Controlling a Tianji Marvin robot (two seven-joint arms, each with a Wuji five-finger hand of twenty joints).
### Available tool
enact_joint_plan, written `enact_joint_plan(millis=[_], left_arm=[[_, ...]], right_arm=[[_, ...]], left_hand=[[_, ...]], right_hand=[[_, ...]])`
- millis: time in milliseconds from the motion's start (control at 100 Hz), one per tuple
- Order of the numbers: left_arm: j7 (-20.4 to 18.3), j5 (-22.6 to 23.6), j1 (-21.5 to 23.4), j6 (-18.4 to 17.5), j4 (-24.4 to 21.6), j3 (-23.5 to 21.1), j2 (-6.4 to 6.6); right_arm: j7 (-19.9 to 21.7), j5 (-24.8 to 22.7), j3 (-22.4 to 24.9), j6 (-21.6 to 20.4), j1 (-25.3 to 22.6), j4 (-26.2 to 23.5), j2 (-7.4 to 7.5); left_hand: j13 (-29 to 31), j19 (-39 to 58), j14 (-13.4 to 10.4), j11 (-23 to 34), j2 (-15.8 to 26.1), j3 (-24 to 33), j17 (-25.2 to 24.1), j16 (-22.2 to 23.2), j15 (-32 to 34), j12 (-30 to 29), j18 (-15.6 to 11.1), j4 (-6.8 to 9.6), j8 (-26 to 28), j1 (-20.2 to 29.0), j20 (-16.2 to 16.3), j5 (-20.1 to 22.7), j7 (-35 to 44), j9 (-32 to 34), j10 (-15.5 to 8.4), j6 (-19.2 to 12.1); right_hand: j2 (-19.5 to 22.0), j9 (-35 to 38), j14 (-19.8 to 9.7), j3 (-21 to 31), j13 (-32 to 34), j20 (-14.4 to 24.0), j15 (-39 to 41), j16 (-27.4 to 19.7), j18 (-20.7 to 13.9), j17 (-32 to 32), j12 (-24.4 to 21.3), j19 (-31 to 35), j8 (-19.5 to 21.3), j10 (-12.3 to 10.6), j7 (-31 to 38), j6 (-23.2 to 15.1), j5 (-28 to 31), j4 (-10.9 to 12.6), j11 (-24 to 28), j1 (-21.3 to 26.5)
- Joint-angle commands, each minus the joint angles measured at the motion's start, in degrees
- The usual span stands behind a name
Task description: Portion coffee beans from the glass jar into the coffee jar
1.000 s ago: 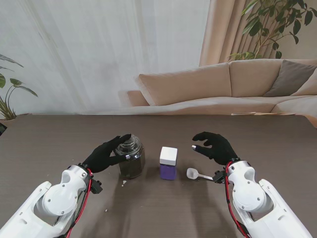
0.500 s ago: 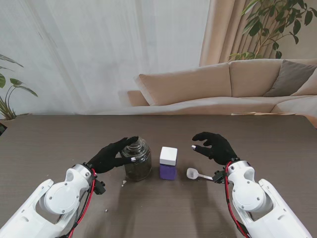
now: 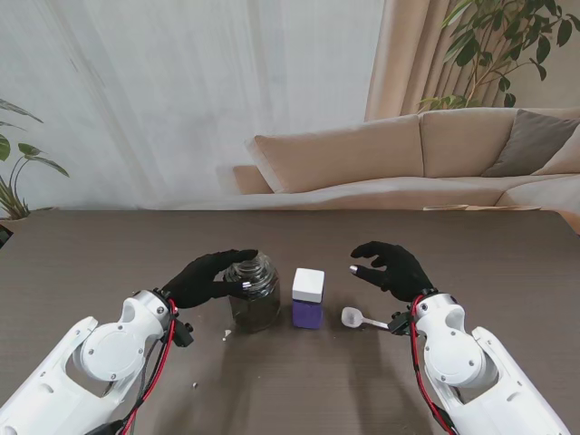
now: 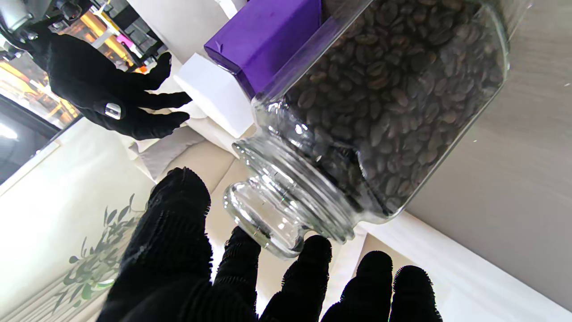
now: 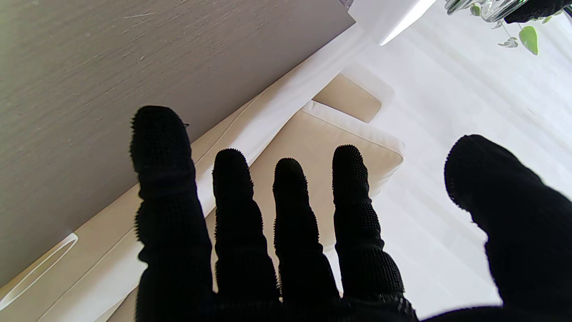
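Note:
The glass jar [image 3: 253, 296], square-sided and full of coffee beans [image 4: 384, 103], stands on the dark table left of centre. My left hand [image 3: 205, 280] is open around its neck and glass lid [image 4: 268, 214], thumb over the top. Just right of it is the coffee jar [image 3: 308, 299], purple with a white lid [image 4: 214, 94]; the lid is on. My right hand [image 3: 391, 268] hovers open to the right of the coffee jar, fingers spread [image 5: 286, 232], holding nothing.
A white plastic spoon [image 3: 357, 317] lies on the table between the coffee jar and my right wrist. Small pale bits [image 3: 227, 334] lie nearer to me than the glass jar. A sofa [image 3: 408, 159] stands beyond the table's far edge.
My left hand and the glass jar have shifted right, closer to the coffee jar. The right hand has stayed put.

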Motion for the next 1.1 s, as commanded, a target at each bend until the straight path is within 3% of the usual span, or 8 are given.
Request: enact_joint_plan(millis=[0, 440, 640, 710, 790, 880, 960, 1090], left_arm=[[-2.11, -0.04, -1.05, -0.65, -0.5, 0.33, 0.01], [-4.73, 0.58, -4.54, -1.67, -3.53, -0.6, 0.56], [-7.12, 2.84, -6.74, -2.14, -4.06, -0.4, 1.2], [-7.74, 4.77, -7.82, -2.98, -3.87, -0.16, 1.47], [-8.84, 6.92, -9.33, -4.31, -3.5, 0.14, 1.87], [-10.09, 9.23, -11.09, -5.34, -3.15, 0.58, 2.28], [-11.15, 11.75, -12.62, -6.46, -2.93, 1.05, 2.65], [-13.54, 15.37, -14.66, -7.53, -2.99, 1.91, 3.3]], right_arm=[[0.84, -0.09, -0.14, -0.11, -0.14, 0.03, -0.21], [1.06, 0.29, -0.12, -0.05, -0.13, 0.05, -0.21], [1.37, 0.4, -0.24, -0.18, -0.11, 0.07, -0.15], [1.54, 0.44, -0.26, -0.16, -0.11, 0.06, -0.12], [1.71, 0.56, -0.29, -0.09, -0.12, 0.04, -0.1], [2.0, 0.65, -0.3, -0.02, -0.15, -0.02, -0.04], [2.2, 0.76, -0.31, 0.02, -0.17, -0.06, -0.02], [2.48, 0.94, -0.31, 0.04, -0.15, -0.08, 0.02]], left_hand=[[-1.5, -0.41, -1.11, 1.17, 0.56, -1.03, -0.94, -0.66, -0.7, 0.84, -0.76, 0.17, 2.11, -1.72, -0.09, 4.38, 5.96, 1.3, -3.45, 4.25], [-0.75, -0.39, -0.81, 1.62, 0.52, -1.24, -0.55, -0.78, -0.47, 0.92, -0.04, 0.23, 2.28, -1.63, -0.3, 5.31, 6.56, 2.59, -2.66, 5.01], [3.13, 2.44, 1.12, 2.03, -0.71, -1.03, 3.13, 1.23, 1.82, 1.63, 1.9, 0.28, 2.62, -1.06, 1.67, 5.8, 6.94, 3.76, -1.97, 4.21], [6.66, 7.5, 2.14, 2.6, -2.13, -0.67, 6.16, 5.57, 5.41, 2.66, 3.29, 0.27, 3.27, -1.03, 7.88, 6.15, 7.51, 4.75, -1.82, 3.55], [9.67, 15.23, 2.92, 3.19, -4.35, 1.25, 8.72, 13.52, 10.44, 4.22, 3.56, 0.09, 4.12, -1.9, 22.45, 5.64, 7.61, 5.23, -2.17, 2.36], [11.95, 38.13, 3.91, 4.48, -6.93, 3.19, 7.93, 24.18, 21.04, 6.84, 2.7, -0.06, 5.25, -3.11, 37.29, 5.61, 8.17, 6.71, -2.57, 1.33], [14.38, 65.54, 4.12, 5.18, -9.72, 8.2, 9.66, 33.49, 33.61, 9.05, 1.12, -0.67, 5.6, -5.86, 33.73, 5.46, 8.07, 8.39, -2.44, 0.8], [19.88, 78.06, 1.68, 6.06, -13.01, 12.48, 22.12, 40.45, 49.78, 10.75, 1.11, -0.94, 6.03, -8.37, 35.99, 4.79, 8.22, 9.66, -2.25, -0.6]], right_hand=[[1.26, 0.97, -0.18, 0.07, 0.03, 1.33, -0.36, 0.34, 1.14, -31.53, 0.35, 0.94, 0.85, 1.14, -0.37, 0.26, 1.01, 1.34, -0.3, -0.53], [1.41, 0.97, -0.11, 0.08, 0.05, 1.29, -0.34, 0.34, 1.11, -31.6, 0.32, 0.92, 0.81, 1.22, -0.36, 0.27, 1.01, 1.34, -0.35, -0.54], [1.41, 0.99, -0.14, 0.08, 0.04, 1.28, -0.35, 0.34, 1.13, -31.64, 0.33, 0.89, 0.79, 1.18, -0.39, 0.25, 0.93, 1.35, -0.34, -0.5], [1.48, 1.0, -0.14, 0.02, 0.1, 1.28, -0.33, 0.35, 1.19, -31.66, 0.32, 0.87, 0.79, 1.17, -0.41, 0.24, 0.92, 1.34, -0.36, -0.59], [1.57, 1.04, -0.08, 0.04, 0.03, 1.28, -0.36, 0.34, 1.14, -31.67, 0.33, 0.86, 0.79, 1.1, -0.41, 0.23, 0.91, 1.35, -0.34, -0.54], [1.61, 0.92, -0.11, 0.04, 0.11, 1.3, -0.34, 0.35, 1.14, -31.67, 0.31, 0.86, 0.78, 1.15, -0.43, 0.29, 0.85, 1.37, -0.41, -0.47], [1.65, 1.0, -0.14, -0.01, 0.07, 1.3, -0.35, 0.35, 1.1, -31.67, 0.33, 0.84, 0.77, 1.25, -0.46, 0.28, 0.79, 1.36, -0.37, -0.53], [1.7, 0.99, -0.07, -0.07, -0.03, 1.3, -0.4, 0.34, 1.06, -31.7, 0.33, 0.8, 0.77, 1.22, -0.48, 0.32, 0.75, 1.36, -0.39, -0.55]])
